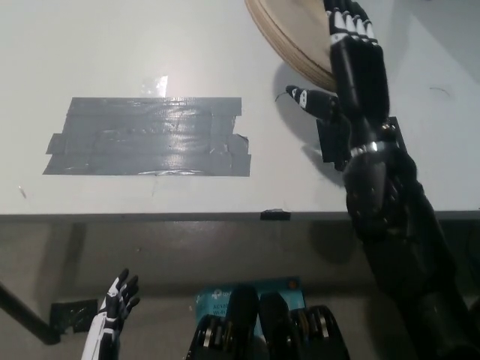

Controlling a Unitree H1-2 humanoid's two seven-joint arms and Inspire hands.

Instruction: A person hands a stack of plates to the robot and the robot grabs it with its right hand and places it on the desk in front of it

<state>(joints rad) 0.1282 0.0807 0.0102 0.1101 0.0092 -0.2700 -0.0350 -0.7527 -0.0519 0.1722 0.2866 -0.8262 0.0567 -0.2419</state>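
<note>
The right robot hand [357,71] is open and holds nothing. Its fingers [349,21] point away from the robot and lie across the near rim of the stack of plates [289,31], and the thumb [310,100] is spread out to the side, under that rim. Whether the fingers already touch the stack, I cannot tell.

I judge the step as the reach for the hand-over, with the grasp not yet made. The next move asks the thumb and fingers to close on the rim from both sides.

The plates are round, shallow, pale beige and matte, and their thin rims are nested closely. They look smooth and could slip.

Beside the wrist a black tape patch [328,146] sticks on the light, smooth tabletop [112,45]. Farther to its left lies a wrinkled, shiny grey tape patch [150,135]. The left robot hand [114,306] rests low, fingers apart.
</note>
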